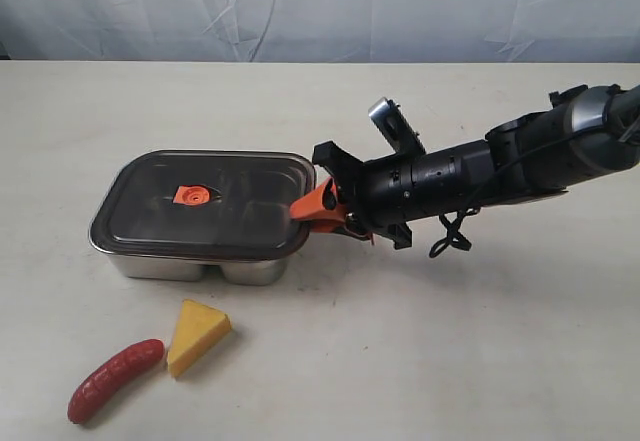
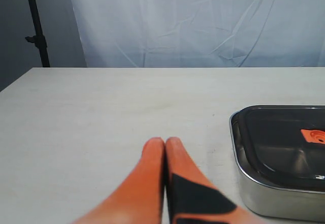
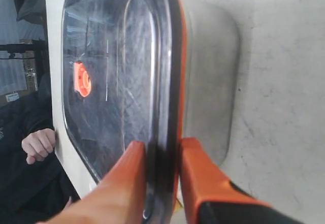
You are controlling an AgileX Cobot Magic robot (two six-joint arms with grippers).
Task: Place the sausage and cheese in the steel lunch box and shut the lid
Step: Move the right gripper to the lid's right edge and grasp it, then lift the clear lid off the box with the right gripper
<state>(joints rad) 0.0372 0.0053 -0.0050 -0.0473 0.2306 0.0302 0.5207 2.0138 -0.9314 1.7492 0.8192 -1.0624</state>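
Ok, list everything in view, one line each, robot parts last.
steel lunch box: one, shiny silver, on the table
lid: one, dark tinted with an orange valve, sitting on the box
cheese: one, yellow-orange, on the table outside the box
sausage: one, red, next to the cheese
table: one, off-white
backdrop: one, pale cloth, behind the table
right gripper: one, orange fingers, pinching the lid's edge
left gripper: one, orange, shut, empty

The right arm [image 1: 470, 173] is black cylindrical segments with a grey section further up, a thin black cable [image 1: 452, 236] looped beneath and a silvery camera block [image 1: 396, 126] on top. The right gripper [image 1: 298, 209] and left gripper [image 2: 165, 144] have tapered bright orange jaws with black patches.
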